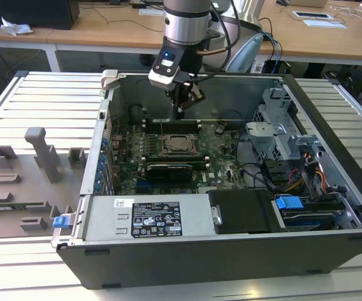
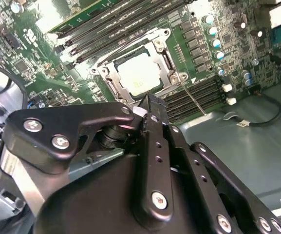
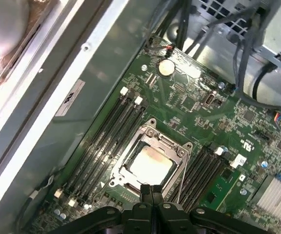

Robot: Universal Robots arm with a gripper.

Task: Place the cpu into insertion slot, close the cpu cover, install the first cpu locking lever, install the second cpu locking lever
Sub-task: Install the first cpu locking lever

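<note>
My hand (image 3: pixel 152 189) is clenched empty, tips pinched together just above the insertion slot (image 1: pixel 176 144); the cpu (image 3: pixel 150 163) sits in it with the cpu cover (image 3: pixel 165 140) seemingly down. A locking lever (image 2: pixel 194 100) looks unlatched, so I'd press near its free end, keep it low, and tuck it under its hook clear of the memory slots (image 3: pixel 101 141).

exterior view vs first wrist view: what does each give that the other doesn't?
Exterior view: the arm, the whole case, the power supply, the grey tray at the exterior view's left. First wrist view: the silver cpu framed by the cover, the coin cell. Both: the slot, memory slots, the shut gripper near the slot.
</note>
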